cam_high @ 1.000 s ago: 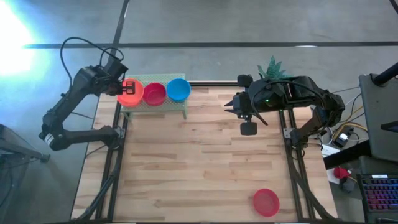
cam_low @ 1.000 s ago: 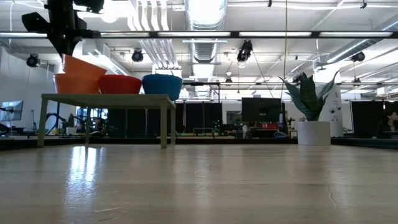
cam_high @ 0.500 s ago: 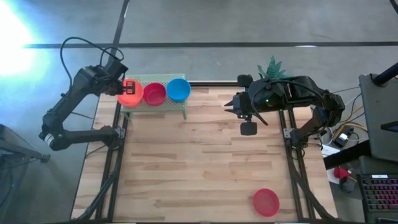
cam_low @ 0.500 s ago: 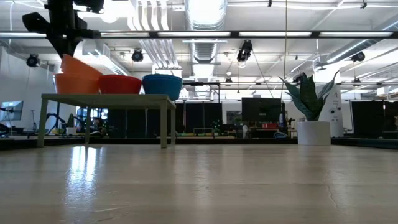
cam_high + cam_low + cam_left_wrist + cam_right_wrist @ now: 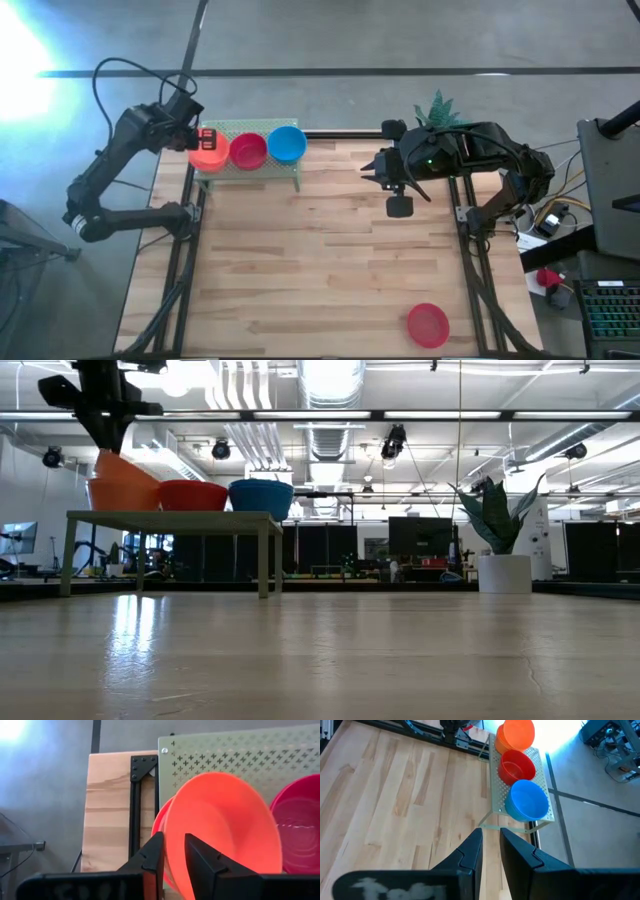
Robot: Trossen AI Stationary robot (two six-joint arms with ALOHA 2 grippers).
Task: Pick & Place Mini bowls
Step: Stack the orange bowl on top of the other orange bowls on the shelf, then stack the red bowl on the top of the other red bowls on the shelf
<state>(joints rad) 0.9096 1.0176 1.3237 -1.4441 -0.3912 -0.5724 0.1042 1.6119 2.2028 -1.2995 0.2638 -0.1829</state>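
Closest to you, a red bowl [image 5: 428, 325] lies alone on the table [image 5: 320, 260] near its front edge. Farther back, your right gripper [image 5: 371, 168] hovers narrowly parted, holding nothing. On the green shelf [image 5: 262, 172] sit blue [image 5: 287, 144], red [image 5: 248, 152] and stacked orange bowls [image 5: 209, 153]; your left gripper [image 5: 204, 136] straddles the tilted top orange bowl's [image 5: 220, 830] rim, fingers slightly apart.

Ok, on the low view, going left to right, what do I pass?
Orange bowls → red bowl → blue bowl, all on the small green stand → then the white plant pot far right.
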